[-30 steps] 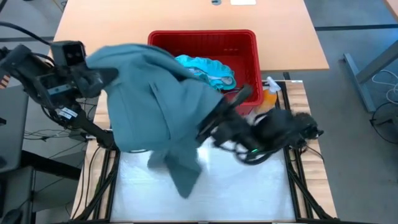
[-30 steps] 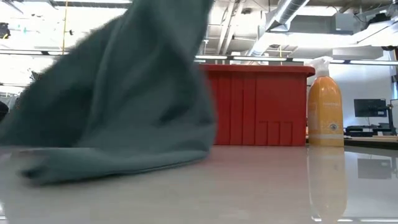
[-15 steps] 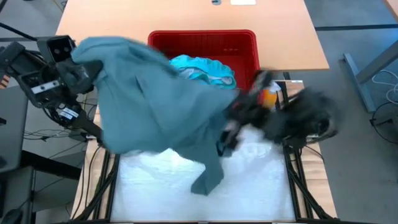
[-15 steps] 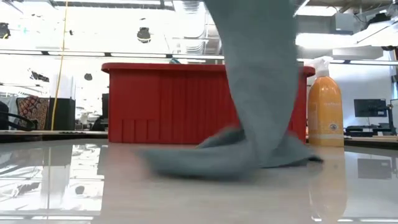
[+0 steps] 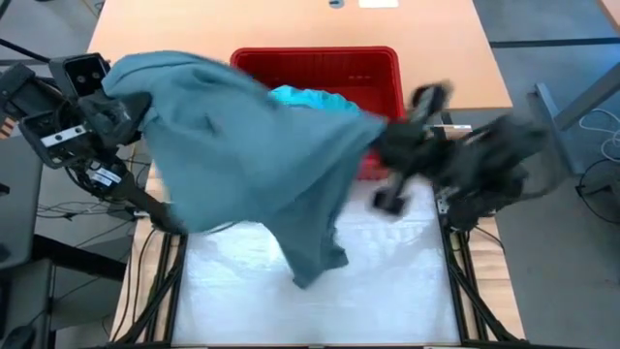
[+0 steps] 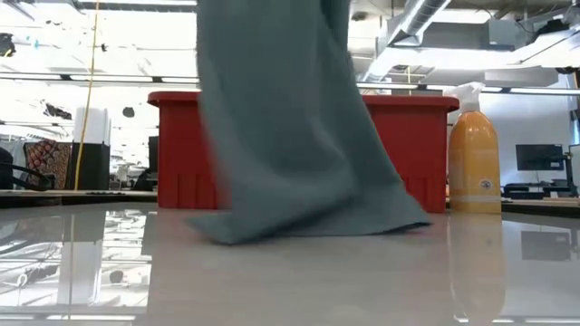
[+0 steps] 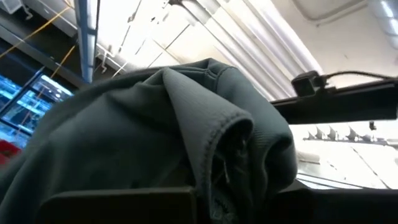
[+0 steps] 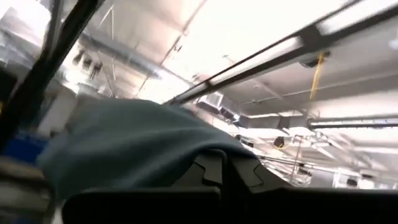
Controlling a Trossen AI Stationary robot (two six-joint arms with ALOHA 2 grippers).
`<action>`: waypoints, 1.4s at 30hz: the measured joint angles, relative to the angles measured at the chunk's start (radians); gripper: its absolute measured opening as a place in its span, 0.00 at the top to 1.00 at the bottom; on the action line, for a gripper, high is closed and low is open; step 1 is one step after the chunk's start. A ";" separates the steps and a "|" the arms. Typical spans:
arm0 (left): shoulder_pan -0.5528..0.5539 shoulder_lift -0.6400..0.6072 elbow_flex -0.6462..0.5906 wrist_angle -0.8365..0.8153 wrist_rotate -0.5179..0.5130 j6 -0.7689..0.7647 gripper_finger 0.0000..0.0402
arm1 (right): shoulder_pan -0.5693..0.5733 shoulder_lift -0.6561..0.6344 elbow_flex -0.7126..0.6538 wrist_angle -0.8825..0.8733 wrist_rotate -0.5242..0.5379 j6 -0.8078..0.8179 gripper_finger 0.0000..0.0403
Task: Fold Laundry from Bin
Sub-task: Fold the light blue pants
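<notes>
A: High view: large dull grey-green soft garment (image 5: 242, 165) stretched between both arms, above the white bench (image 5: 387, 291) and partly over the red rectangular slotted plastic bin (image 5: 373, 73). Left gripper (image 5: 121, 111) at the garment's left edge, off the bench's left side; right gripper (image 5: 383, 150) at the opposite edge, just in front of the bin's right corner.

B: Fingers?

A: Both sets closed on cloth. Left wrist view: bunched hem of the grey-green garment (image 7: 205, 143) pinched right at the dark fingers. Right wrist view: same fabric (image 8: 137, 143) draped across the closed fingers.

B: Reason for holding it so wide?

A: Probably to spread it flat before laying it down. Held apart at two edges, so the middle sags and a tail hangs toward the bench.

B: Touching the bench?

A: Low view: lower end of the garment (image 6: 290, 181) hanging just above the glossy bench surface, in front of the red bin (image 6: 177, 145); the rest rising up out of sight.

B: Remaining laundry?

A: Bright teal crumpled garment (image 5: 310, 99) inside the bin, half hidden under the lifted one. Orange spray bottle with white trigger (image 6: 473, 149) upright just beside the bin, not part of the job.

B: Progress?

A: Early, by the look of it: first piece out, nothing folded yet.
</notes>
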 joint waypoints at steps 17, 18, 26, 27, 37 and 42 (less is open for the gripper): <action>0.000 0.002 -0.001 -0.015 -0.001 0.002 0.94 | 0.030 -0.005 0.001 -0.021 0.105 -0.149 0.95; 0.000 0.002 -0.001 -0.015 -0.001 0.002 0.94 | 0.038 -0.015 -0.002 0.021 0.109 -0.186 0.95; 0.000 0.009 -0.001 -0.017 0.034 0.008 0.94 | 0.077 -0.033 0.000 0.030 -0.049 -0.069 0.95; 0.000 0.012 -0.001 -0.017 0.039 0.008 0.94 | 0.082 -0.021 -0.001 0.019 -0.050 -0.035 0.95; -0.001 0.031 -0.001 -0.009 0.090 -0.016 0.94 | 0.214 0.094 -0.009 0.199 -0.144 -0.190 0.95; 0.000 0.045 -0.001 -0.011 0.121 -0.016 0.94 | 0.248 0.092 0.002 0.281 -0.190 -0.302 0.95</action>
